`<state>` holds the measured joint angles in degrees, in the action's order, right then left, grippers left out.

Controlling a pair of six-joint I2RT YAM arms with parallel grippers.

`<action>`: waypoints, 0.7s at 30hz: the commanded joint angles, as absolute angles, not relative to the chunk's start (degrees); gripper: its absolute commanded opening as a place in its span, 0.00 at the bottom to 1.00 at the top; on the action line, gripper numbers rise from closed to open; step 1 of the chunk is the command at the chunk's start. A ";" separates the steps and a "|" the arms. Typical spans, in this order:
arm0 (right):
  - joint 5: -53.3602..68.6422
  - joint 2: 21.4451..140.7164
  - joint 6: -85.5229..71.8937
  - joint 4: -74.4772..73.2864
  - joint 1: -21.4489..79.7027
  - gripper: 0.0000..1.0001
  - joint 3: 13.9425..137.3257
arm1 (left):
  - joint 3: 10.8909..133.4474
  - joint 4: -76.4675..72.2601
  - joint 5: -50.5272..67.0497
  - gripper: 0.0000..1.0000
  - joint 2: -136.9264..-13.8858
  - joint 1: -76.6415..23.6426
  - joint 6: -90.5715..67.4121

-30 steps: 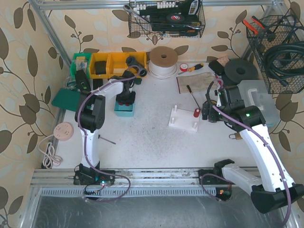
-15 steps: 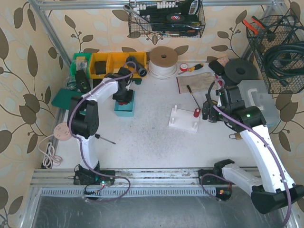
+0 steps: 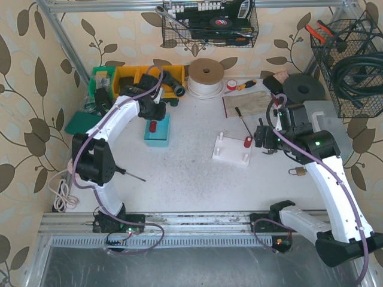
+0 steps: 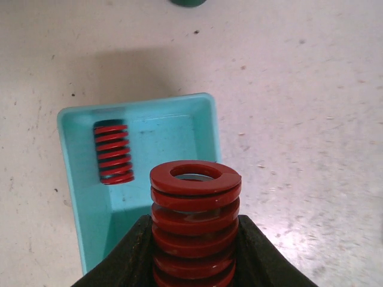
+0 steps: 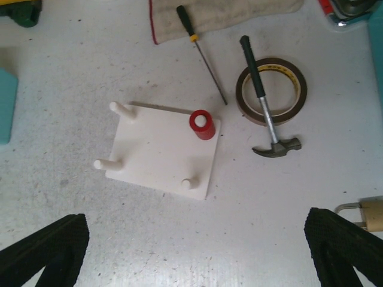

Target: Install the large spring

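My left gripper (image 4: pixel 192 230) is shut on a large red spring (image 4: pixel 194 221), held upright above the far part of a teal tray (image 4: pixel 173 128). Another red spring (image 4: pixel 112 152) lies in that tray. In the top view the left gripper (image 3: pixel 149 110) hovers at the tray's (image 3: pixel 161 139) far end. A white peg board (image 5: pixel 158 149) lies on the table with a short red spring (image 5: pixel 201 124) on one peg; three pegs are bare. My right gripper (image 5: pixel 194 239) is open and empty, above the table near the board (image 3: pixel 230 152).
A hammer (image 5: pixel 266 113), a tape ring (image 5: pixel 292 101) and a screwdriver (image 5: pixel 200 54) lie right of and behind the board. A padlock (image 5: pixel 368 212) sits at the right. Yellow bins (image 3: pixel 140 78) and a cord roll (image 3: pixel 205 76) stand at the back.
My left gripper has risen from inside the tray with the large spring in it; the other spring stays in the tray. The right arm barely shifted.
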<state>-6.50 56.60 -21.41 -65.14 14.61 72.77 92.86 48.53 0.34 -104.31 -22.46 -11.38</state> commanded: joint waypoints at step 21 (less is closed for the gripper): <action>25.56 76.36 -20.59 -71.63 10.57 0.85 90.94 | 94.23 31.49 24.84 0.03 -101.34 -36.57 -12.69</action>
